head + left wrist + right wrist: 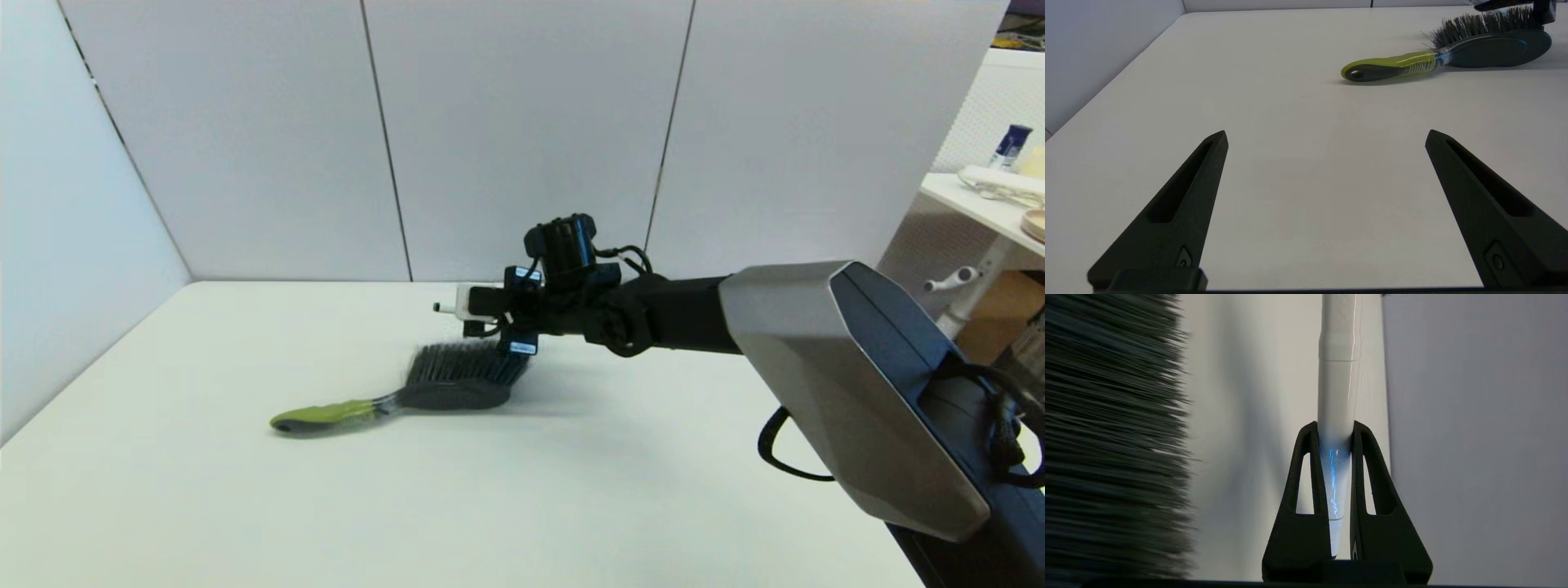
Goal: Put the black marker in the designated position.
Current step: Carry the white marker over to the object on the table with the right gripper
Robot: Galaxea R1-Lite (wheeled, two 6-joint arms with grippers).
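The slim white-barrelled black marker [1337, 375] is pinched lengthwise in my right gripper [1335, 430], aloft near the grey wall panels [522, 122]; just beneath lies the green-handled, dark-bristled brush [408, 394] on the white table [245, 490]; my left gripper [1327, 136] hovers spread, well apart.

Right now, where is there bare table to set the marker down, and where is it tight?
Bare tabletop lies in front of the brush and to its left, toward the side wall. It is crowded behind the brush: the right claw, shut on the black marker, sits just above the bristles near the back wall. The left claw is open over bare table.
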